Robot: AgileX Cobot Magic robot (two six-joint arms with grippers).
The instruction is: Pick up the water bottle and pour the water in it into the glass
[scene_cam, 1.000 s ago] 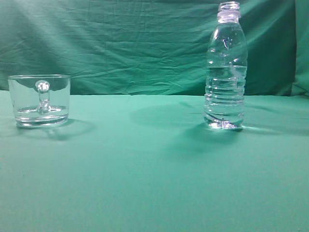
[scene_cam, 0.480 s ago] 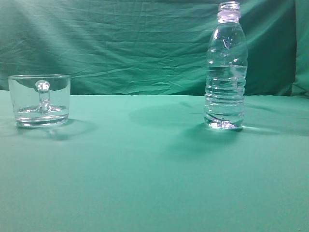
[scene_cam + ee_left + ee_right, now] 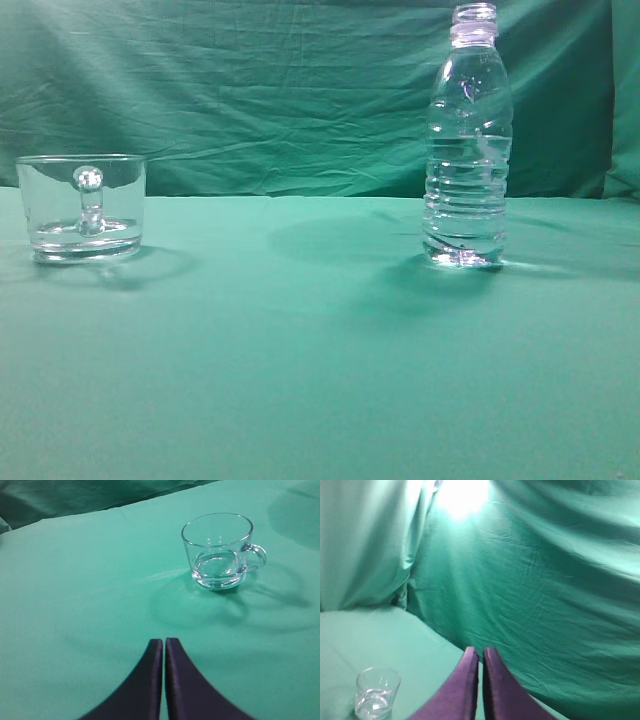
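Note:
The water bottle point(image 3: 467, 140) stands upright and uncapped on the right of the green table in the exterior view, with clear water point(image 3: 466, 205) inside. The glass point(image 3: 82, 208), a short clear mug with a knobbed handle, stands at the left. It also shows in the left wrist view point(image 3: 218, 550) and small in the right wrist view point(image 3: 377, 692). My left gripper point(image 3: 164, 641) is shut and empty, well short of the glass. My right gripper point(image 3: 480, 651) is shut and empty, raised and facing the backdrop. Neither gripper shows in the exterior view. The bottle is out of both wrist views.
A green cloth point(image 3: 320, 350) covers the table and a wrinkled green backdrop point(image 3: 280, 90) hangs behind it. A bright light patch point(image 3: 462, 495) shows on the backdrop in the right wrist view.

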